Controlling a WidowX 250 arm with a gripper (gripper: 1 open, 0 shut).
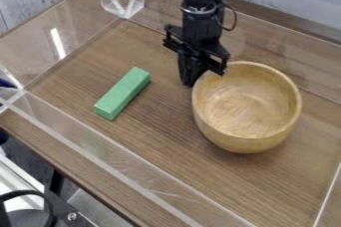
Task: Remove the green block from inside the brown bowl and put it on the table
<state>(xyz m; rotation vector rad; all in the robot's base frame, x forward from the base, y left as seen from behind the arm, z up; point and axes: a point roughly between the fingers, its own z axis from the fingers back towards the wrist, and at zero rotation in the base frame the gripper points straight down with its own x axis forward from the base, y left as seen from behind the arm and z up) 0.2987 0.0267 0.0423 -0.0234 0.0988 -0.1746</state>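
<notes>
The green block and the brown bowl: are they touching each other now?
Apart. The camera view shows bare tabletop between the green block and the near side of the brown bowl.

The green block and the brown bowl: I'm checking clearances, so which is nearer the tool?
The brown bowl: its rim meets the tool, while the green block lies apart.
</notes>
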